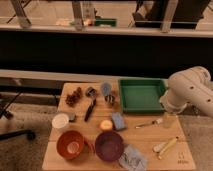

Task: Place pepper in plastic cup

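Observation:
A small orange-yellow pepper (105,124) lies on the wooden table (150,140), just above the purple bowl (109,145). The pale, see-through fingers of my gripper show at the table's right edge, below the green tray (141,95). My white arm (190,90) comes in from the right. My gripper (168,113) hangs at the arm's lower end, above the table's right edge and far right of the pepper. Most of the gripper is hidden by the arm.
An orange bowl (71,145), a white cup (60,120), a blue sponge (118,121), a black-handled utensil (90,109), a grey cloth (132,159), a yellow tool (167,146), and a small spoon (149,123) lie on the table. A reddish cluster (75,96) and a grey-blue cup (106,89) sit at the back.

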Controlling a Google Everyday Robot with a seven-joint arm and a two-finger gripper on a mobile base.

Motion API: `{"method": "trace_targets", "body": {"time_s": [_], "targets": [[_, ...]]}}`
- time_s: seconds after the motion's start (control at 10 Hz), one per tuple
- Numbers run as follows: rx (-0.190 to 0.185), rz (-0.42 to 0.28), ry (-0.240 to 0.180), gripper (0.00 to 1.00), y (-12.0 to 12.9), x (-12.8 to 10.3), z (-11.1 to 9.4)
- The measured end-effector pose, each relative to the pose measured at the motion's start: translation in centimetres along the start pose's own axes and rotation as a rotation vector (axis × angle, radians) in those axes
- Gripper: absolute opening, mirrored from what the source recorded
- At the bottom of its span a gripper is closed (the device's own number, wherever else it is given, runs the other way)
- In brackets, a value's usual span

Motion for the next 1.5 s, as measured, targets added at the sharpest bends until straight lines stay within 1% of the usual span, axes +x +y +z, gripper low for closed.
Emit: {"method": "trace_targets", "body": {"time_s": [0.6,0.8,1.0,1.3,1.4,1.5], "targets": [[0.006,-0.056,-0.065,0.80,2.2,-2.8,-0.5],[0.002,-0.067,-0.100,0.80,3.1,-3.9,-0.5],[-0.005,-0.088,-0.136,0.80,3.7,-6.0,-0.4],[-0.011,-0.099,-0.171,0.80,4.8,-7.9,-0.4],[-0.016,-0.104,-0.186,0.80,5.3,-8.9,-0.4],[-0.021,-0.107,-0.193,0.80,5.7,-9.4,-0.3]]}}
